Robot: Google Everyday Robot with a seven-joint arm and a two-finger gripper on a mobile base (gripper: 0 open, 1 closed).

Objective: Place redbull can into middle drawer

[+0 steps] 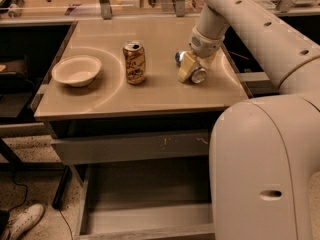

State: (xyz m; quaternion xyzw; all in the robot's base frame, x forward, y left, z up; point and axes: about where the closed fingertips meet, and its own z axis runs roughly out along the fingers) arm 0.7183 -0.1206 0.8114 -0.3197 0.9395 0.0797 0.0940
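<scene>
The redbull can lies on its side on the tan table, right of centre, with its blue end pointing back-left and its silver top pointing front-right. My gripper reaches down from the white arm and sits right over the can's middle, hiding it. The middle drawer is pulled open below the table, and its grey inside is bare.
A gold can stands upright left of the gripper. A white bowl sits further left. A shut drawer front with yellowish scratch marks is just under the tabletop. My white robot body fills the lower right. A shoe is on the floor.
</scene>
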